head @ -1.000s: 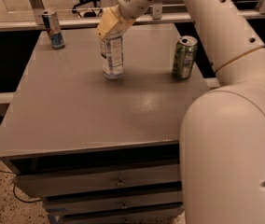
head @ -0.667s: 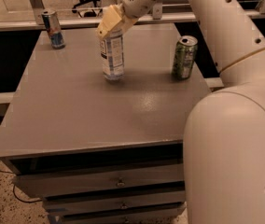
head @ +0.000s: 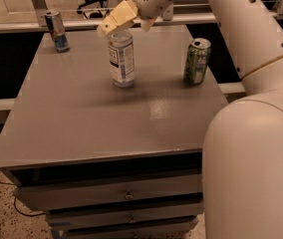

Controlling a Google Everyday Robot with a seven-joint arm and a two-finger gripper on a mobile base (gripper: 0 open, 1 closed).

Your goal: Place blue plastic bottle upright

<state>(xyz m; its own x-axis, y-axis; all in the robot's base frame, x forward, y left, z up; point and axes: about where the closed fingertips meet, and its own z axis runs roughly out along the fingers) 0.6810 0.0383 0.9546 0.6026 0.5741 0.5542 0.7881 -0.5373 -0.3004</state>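
pincer [head: 106,29] above bottle [head: 121,59], can [head: 197,61] to its right

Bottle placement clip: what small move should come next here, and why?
Probably lift the claw straight up, clear of the clear plastic bottle with the pale blue-and-white label. It stands upright with its base on the grey table, apart from the green drink can and the slim blue-and-silver can, while the claw sits at its top; a sideways pull might tip it.
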